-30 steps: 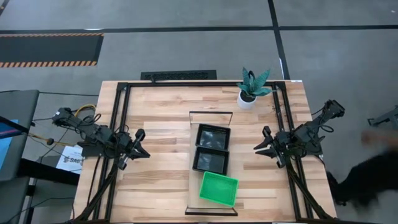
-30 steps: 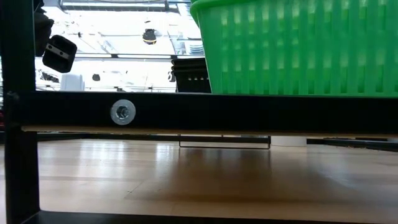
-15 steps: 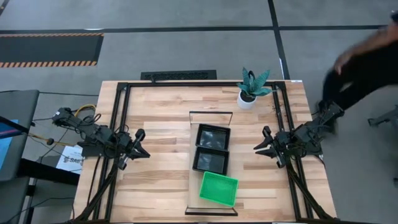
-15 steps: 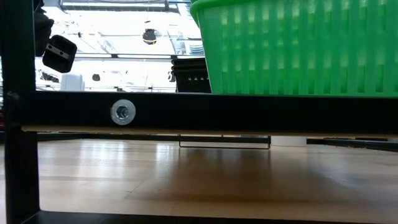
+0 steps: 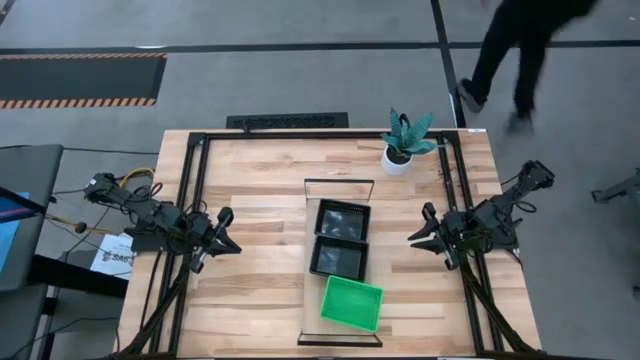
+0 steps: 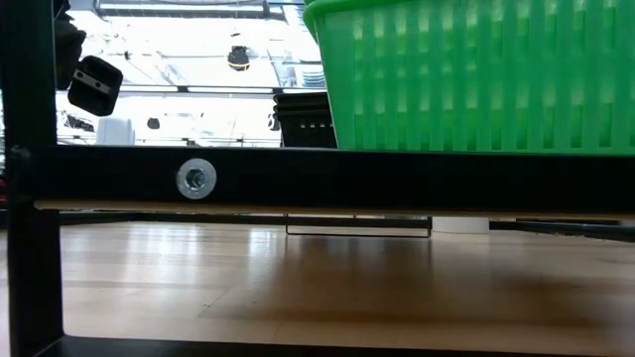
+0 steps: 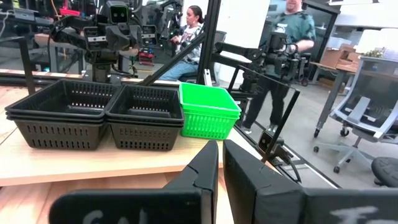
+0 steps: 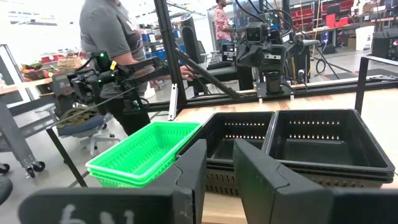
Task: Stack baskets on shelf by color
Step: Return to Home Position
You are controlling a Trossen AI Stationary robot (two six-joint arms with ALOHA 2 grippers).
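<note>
The shelf, a pale board with a black wire frame, stands at the table's middle. On it sit two stacks of black baskets and, at its near end, green baskets turned slightly askew. In the low view the green baskets rest on the shelf above its black end bar. My left gripper hovers shut over the table's left side, pointing level at the shelf. My right gripper hovers open and holding nothing over the right side, facing the shelf.
A white potted plant stands at the far right of the table. Black rails run along the table's sides. A person walks on the floor beyond the far right corner. Bare wood lies between each gripper and the shelf.
Both arms and the baskets have kept still. A person on the floor to the right of the table has walked from near its right edge to beyond its far right corner.
</note>
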